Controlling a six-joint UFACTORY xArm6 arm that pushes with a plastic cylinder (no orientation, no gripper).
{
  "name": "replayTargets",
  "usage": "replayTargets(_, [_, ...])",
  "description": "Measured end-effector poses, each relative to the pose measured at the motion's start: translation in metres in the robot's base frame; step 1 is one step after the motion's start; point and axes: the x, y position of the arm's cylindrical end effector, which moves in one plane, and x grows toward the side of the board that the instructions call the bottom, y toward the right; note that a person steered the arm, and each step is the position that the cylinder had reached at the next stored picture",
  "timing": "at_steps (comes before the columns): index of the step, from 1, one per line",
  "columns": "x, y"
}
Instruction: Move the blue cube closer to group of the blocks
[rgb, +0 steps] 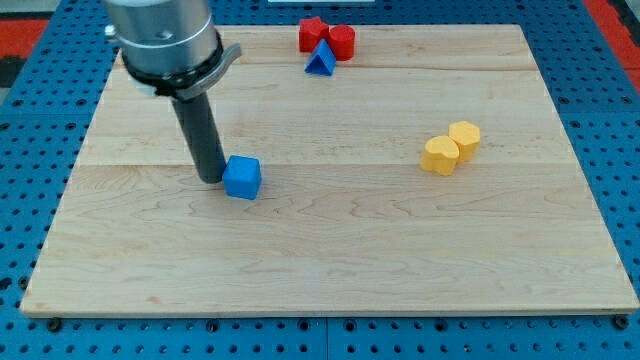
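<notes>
Blue cube (242, 178) sits lowest in the frame, left of the middle of the board (330, 260). My tip (211, 179) touches its left side; it is just a rod and holds nothing. I think I am starting the push. Next I should slide the cube up and right, toward the red blocks (327, 38) and blue triangle (321, 60) at the top.

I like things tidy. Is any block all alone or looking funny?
Yes, the blue cube sits alone near the view's left, turned a bit askew, with my tip right at its left side. The red blocks and blue triangle huddle together, and the yellow blocks are their own pair.
</notes>
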Motion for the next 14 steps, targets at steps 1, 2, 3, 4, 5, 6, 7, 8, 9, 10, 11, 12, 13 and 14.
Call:
replayTargets(1, [-0.002,0.002])
replayTargets(2, [0.029,0.001])
replayTargets(3, [0.066,0.000])
replayTargets(4, [0.034,0.025])
replayTargets(5, [-0.025,0.027])
replayTargets(6, [-0.038,0.044])
replayTargets(7, [-0.046,0.055])
replayTargets(8, [-0.057,0.082])
replayTargets(9, [-0.068,0.114])
replayTargets(10, [-0.079,0.136])
replayTargets(11, [-0.082,0.153])
replayTargets(12, [-0.113,0.153])
replayTargets(13, [-0.125,0.160])
replayTargets(14, [-0.115,0.183])
